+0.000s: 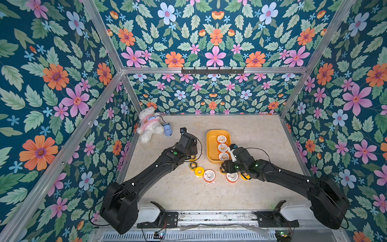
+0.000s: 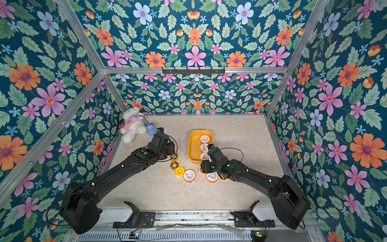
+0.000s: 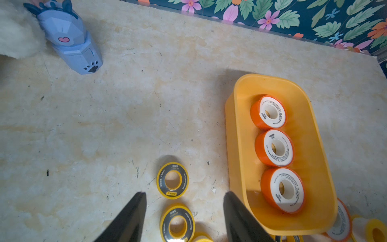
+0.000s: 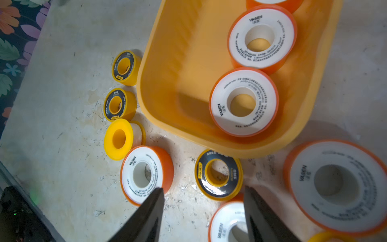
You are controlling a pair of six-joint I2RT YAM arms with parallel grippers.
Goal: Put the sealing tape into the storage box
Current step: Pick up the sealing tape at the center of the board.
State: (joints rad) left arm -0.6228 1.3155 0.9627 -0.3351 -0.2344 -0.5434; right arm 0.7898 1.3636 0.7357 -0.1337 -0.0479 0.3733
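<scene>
"VASEN" stands in black on the white faces of the orange-rimmed sealing tape spools (image 4: pixel 222 109), both in the storage box (image 4: pixel 178 62) and on the table (image 4: pixel 62 125), "deli" on the black-and-yellow spools (image 3: pixel 162 180); their fine print is unreadable.

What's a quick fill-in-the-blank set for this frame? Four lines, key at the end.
1. The storage box holds ___ white-faced orange spools.
2. The spool seen between the jaws of the open left gripper has a ___ face.
3. The right gripper is open and holds ___.
4. The plush toy has ___ fur.

Missing words: three; black; nothing; white.
</scene>
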